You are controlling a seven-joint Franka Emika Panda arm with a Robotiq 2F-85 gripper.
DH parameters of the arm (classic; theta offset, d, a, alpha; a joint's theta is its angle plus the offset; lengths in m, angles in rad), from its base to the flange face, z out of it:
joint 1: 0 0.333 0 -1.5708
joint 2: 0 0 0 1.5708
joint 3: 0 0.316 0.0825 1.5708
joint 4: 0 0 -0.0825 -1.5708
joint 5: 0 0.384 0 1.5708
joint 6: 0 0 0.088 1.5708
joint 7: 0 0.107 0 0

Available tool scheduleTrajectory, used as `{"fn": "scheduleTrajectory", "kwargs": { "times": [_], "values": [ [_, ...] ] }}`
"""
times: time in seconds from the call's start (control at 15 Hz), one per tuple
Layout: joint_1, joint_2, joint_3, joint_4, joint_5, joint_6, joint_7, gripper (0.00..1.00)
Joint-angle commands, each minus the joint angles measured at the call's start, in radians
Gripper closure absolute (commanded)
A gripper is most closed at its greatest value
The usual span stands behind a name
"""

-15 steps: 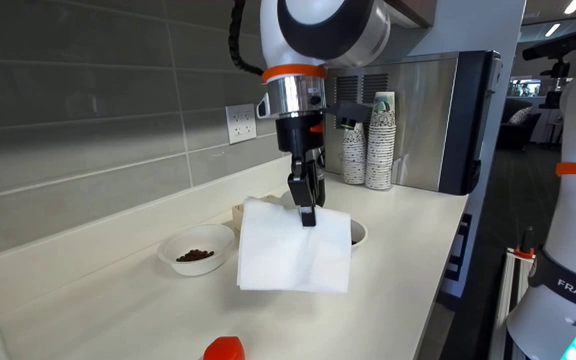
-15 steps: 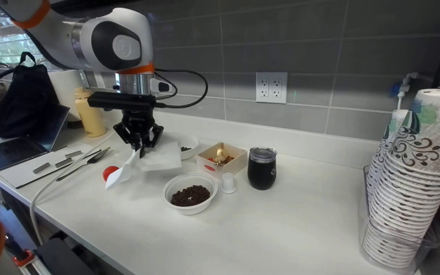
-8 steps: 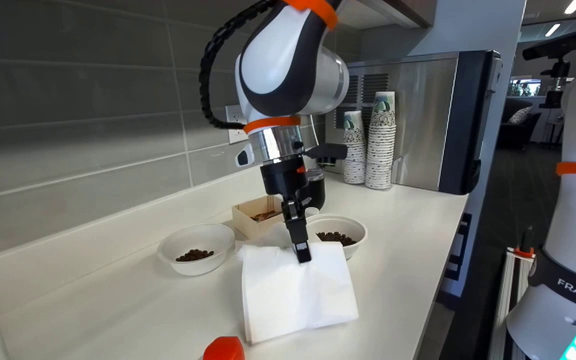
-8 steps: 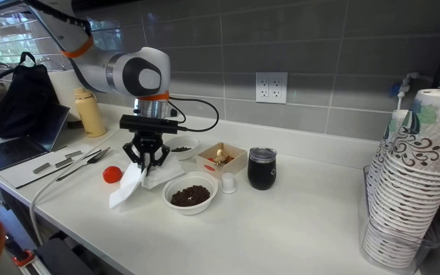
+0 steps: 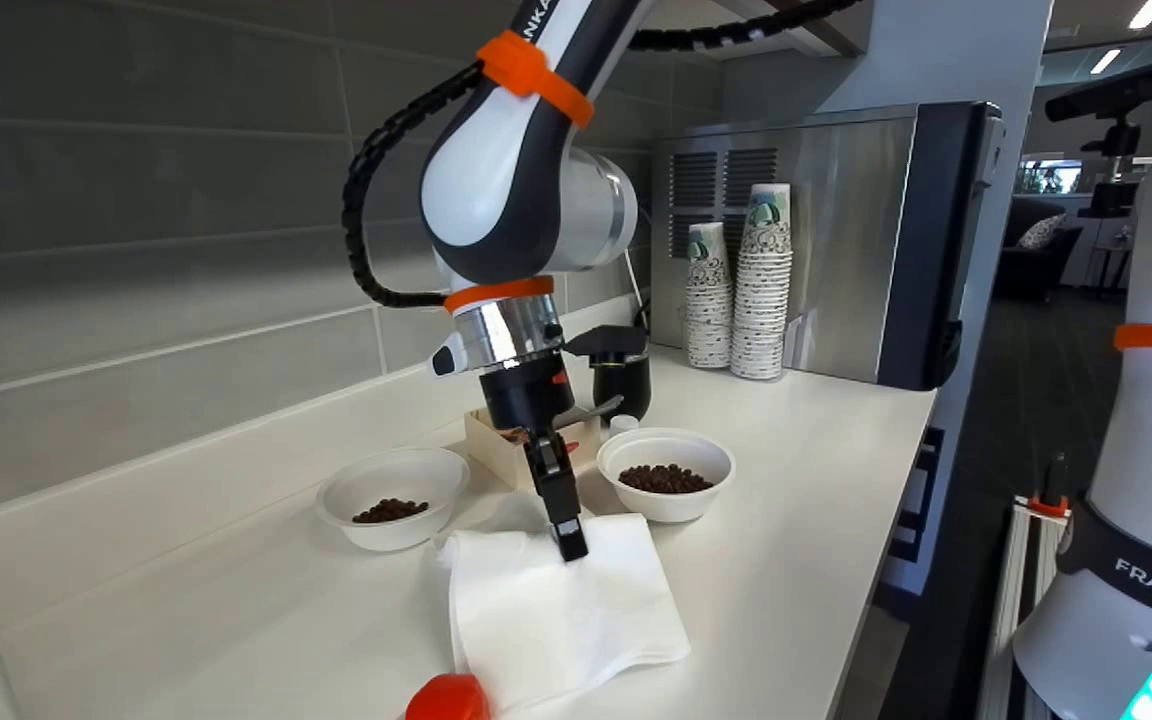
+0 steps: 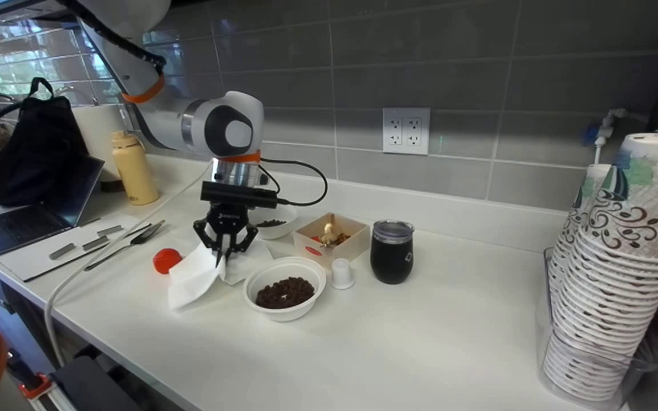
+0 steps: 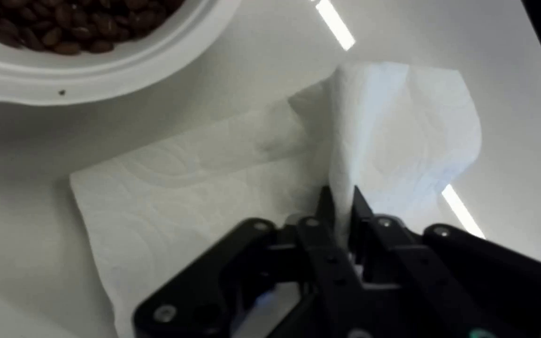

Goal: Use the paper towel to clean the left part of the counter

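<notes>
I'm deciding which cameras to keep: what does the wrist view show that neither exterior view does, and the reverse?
Only the wrist view: a dark speck on the rim of the white bean bowl, and bright strips of reflected light on the counter.

Only the exterior views: the black tumbler, open box, stacked paper cups, red object and grey tiled wall.

Shared by all: the gripper closed on the white paper towel, the counter, and that bean bowl, cut off in the wrist view.

Black tumbler (image 6: 392, 254) beside open box (image 6: 355, 245)
</notes>
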Motion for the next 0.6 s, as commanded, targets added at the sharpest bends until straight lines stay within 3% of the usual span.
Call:
{"fn": "scheduleTrajectory", "kwargs": {
  "times": [0.0, 0.4, 0.53],
  "values": [
    [-0.035, 0.005, 0.023, 0.031, -0.045, -0.033, -0.004, 0.6],
    [-0.041, -0.124, 0.029, -0.038, -0.044, -0.101, 0.058, 0.13],
    [-0.042, -0.199, 0.026, -0.07, -0.03, -0.13, 0.097, 0.01]
  ]
}}
